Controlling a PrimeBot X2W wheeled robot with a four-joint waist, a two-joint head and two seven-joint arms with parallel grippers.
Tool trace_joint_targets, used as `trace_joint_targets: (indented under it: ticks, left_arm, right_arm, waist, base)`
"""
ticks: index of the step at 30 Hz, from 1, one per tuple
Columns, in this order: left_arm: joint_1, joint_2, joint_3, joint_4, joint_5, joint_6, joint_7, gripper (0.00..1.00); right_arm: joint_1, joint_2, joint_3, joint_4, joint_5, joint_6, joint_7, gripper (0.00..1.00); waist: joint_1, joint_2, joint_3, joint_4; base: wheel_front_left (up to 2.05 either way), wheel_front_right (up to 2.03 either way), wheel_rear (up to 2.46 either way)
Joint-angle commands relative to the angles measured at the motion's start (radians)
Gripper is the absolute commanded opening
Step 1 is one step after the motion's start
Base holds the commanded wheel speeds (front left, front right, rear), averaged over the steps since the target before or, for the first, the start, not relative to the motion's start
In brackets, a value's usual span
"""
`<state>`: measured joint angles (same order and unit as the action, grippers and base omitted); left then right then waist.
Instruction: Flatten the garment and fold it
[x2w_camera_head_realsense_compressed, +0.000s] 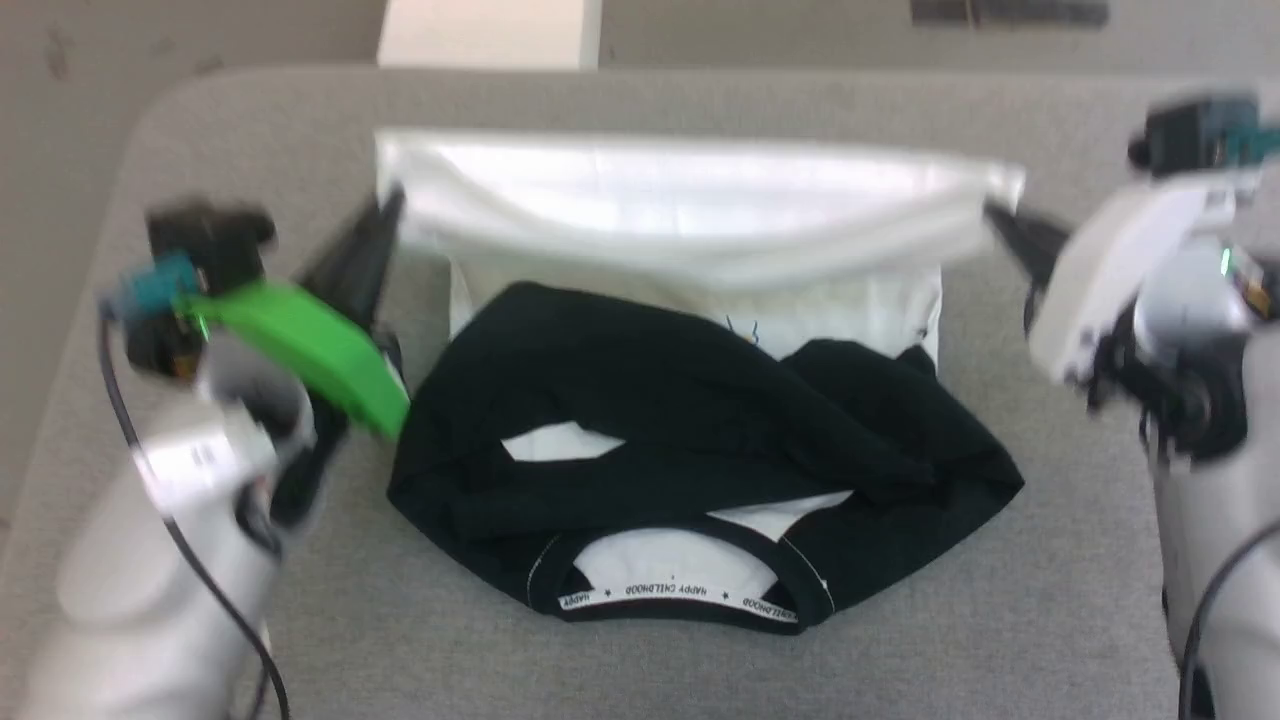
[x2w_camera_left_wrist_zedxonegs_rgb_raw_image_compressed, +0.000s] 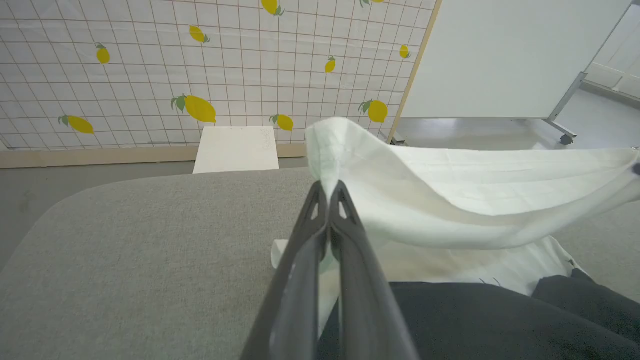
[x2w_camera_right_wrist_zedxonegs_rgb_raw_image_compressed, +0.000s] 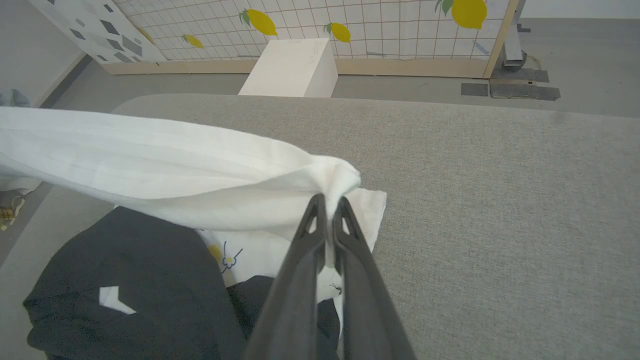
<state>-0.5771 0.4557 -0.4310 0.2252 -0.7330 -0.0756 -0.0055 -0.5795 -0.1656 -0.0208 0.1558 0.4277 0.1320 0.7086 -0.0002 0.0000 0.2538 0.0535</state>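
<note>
On the bench (x2w_camera_head_realsense_compressed: 1050, 620): a grey padded top carries the T-shirt (x2w_camera_head_realsense_compressed: 850, 300), which lies mid-bench with its black neckband (x2w_camera_head_realsense_compressed: 680, 600) nearest the robot.
Sleeves (x2w_camera_head_realsense_compressed: 640, 390): black, folded inward just beyond the neckband, which narrows the body.
Hem (x2w_camera_head_realsense_compressed: 690, 200): farthest from the neckband, raised and stretched taut, probably to fold it over toward the neckband.
Left end effector (x2w_camera_head_realsense_compressed: 392, 205): pinched tight on the hem's left corner.
Right end effector (x2w_camera_head_realsense_compressed: 995, 215): clamped on the hem's right corner.
Print (x2w_camera_right_wrist_zedxonegs_rgb_raw_image_compressed: 227, 257): small, between hem and sleeves.
</note>
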Motion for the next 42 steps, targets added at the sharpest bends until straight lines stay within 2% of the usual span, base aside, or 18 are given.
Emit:
trace_joint_targets:
  ticks: [1, 7, 11, 16, 25, 26, 27, 28, 29, 30, 37, 41, 42]
  left_arm:
    - [0.051, 0.003, -0.002, -0.023, -0.012, 0.014, -0.002, 0.0]
    - [0.235, -0.003, -0.014, -0.095, -0.039, 0.07, -0.009, 0.0]
    - [0.325, -0.014, -0.024, -0.099, -0.052, 0.09, -0.027, 0.0]
    - [0.408, -0.025, -0.031, -0.052, -0.071, 0.101, -0.047, 0.0]
    - [0.448, -0.053, -0.065, 0.102, -0.098, 0.117, 0.004, 0.0]
    - [0.446, -0.063, -0.067, 0.136, -0.113, 0.123, 0.026, 0.06]
    - [0.446, -0.065, -0.066, 0.142, -0.118, 0.127, 0.033, 0.49]
    - [0.444, -0.06, -0.072, 0.149, -0.112, 0.131, 0.043, 1.0]
    - [0.445, -0.061, -0.071, 0.153, -0.116, 0.135, 0.048, 1.0]
    - [0.448, -0.061, -0.068, 0.158, -0.126, 0.139, 0.059, 1.0]
    - [0.489, -0.021, -0.001, 0.097, -0.201, 0.192, 0.118, 1.0]
    - [0.518, 0.025, 0.088, -0.005, -0.23, 0.251, 0.084, 1.0]
    - [0.53, 0.044, 0.133, -0.064, -0.227, 0.275, 0.04, 1.0]
  right_arm:
    - [0.048, 0.006, -0.011, -0.025, 0.012, -0.001, 0.007, 0.0]
    - [0.241, 0.032, -0.069, -0.118, 0.039, -0.001, 0.047, 0.0]
    - [0.346, 0.047, -0.1, -0.152, 0.037, -0.001, 0.056, 0.0]
    - [0.447, 0.061, -0.124, -0.157, 0.046, -0.001, 0.057, 0.0]
    - [0.549, 0.086, -0.054, -0.091, 0.007, -0.001, 0.051, 0.0]
    - [0.558, 0.089, -0.046, -0.065, 0.001, -0.001, 0.049, 0.0]
    - [0.56, 0.09, -0.044, -0.058, -0.001, -0.001, 0.05, 0.0]
    - [0.562, 0.091, -0.043, -0.053, 0.0, -0.001, 0.052, 0.16]
    - [0.565, 0.092, -0.046, -0.048, 0.005, -0.001, 0.055, 0.46]
    - [0.568, 0.094, -0.046, -0.049, 0.009, -0.001, 0.057, 1.0]
    - [0.601, 0.096, -0.095, -0.143, 0.083, -0.001, 0.105, 1.0]
    - [0.579, 0.101, -0.19, -0.229, 0.134, -0.001, 0.134, 1.0]
    - [0.551, 0.1, -0.229, -0.256, 0.132, -0.001, 0.15, 1.0]
  waist:
    - [0.0002, 0.0, -0.109, 0.02]
    - [0.0002, 0.0, -0.148, 0.022]
    - [0.0002, 0.0, -0.164, 0.022]
    - [0.0002, 0.0, -0.18, 0.017]
    - [0.0002, 0.0, -0.18, 0.006]
    - [0.0002, 0.0, -0.182, 0.003]
    - [0.0002, 0.0, -0.183, 0.003]
    - [0.0002, 0.0, -0.185, 0.002]
    - [0.0002, 0.0, -0.188, 0.001]
    - [0.0002, 0.0, -0.192, 0.001]
    - [0.0002, 0.0, -0.218, -0.002]
    - [0.0002, 0.0, -0.22, 0.0]
    - [0.0002, 0.0, -0.217, 0.001]
  base:
    - [0.0, 0.0, 0.0]
    - [0.0, 0.0, 0.0]
    - [0.0, 0.0, 0.0]
    - [0.0, 0.0, 0.0]
    - [0.0, 0.0, 0.0]
    - [0.0, 0.0, 0.0]
    - [0.0, 0.0, 0.0]
    - [0.0, 0.0, 0.0]
    - [0.0, 0.0, 0.0]
    - [0.0, 0.0, 0.0]
    - [0.0, 0.0, 0.0]
    - [0.0, 0.0, 0.0]
    - [0.0, 0.0, 0.0]
